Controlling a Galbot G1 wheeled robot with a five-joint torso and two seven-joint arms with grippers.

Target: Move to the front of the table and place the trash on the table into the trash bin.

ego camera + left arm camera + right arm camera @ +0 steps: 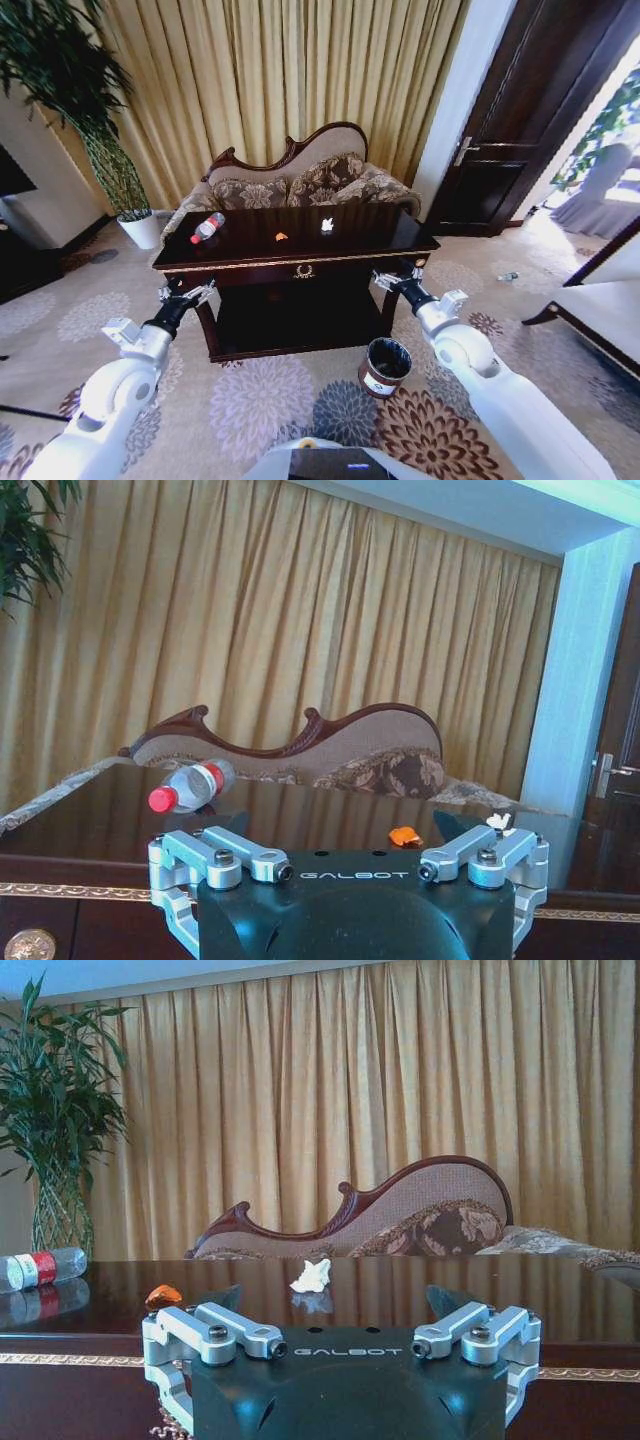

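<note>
The long dark table (372, 232) stands right in front of me. On it lie a clear bottle (207, 228) with a red label at its left end, an orange scrap (281, 237) near the middle and a white scrap (327, 225) to its right. The round brown trash bin (384, 366) sits on the carpet below the table's right front corner. My left gripper (186, 293) hovers open before the left front corner, level with the bottle (190, 785). My right gripper (392, 277) is open at the right front corner, facing the white scrap (312, 1276) and the orange scrap (163, 1297).
A carved-back floral sofa (290, 185) stands close behind the table, before gold curtains. A tall plant in a white pot (140, 228) is at the back left, a dark door (520, 130) at the back right. A pale seat (600, 300) juts in on the right.
</note>
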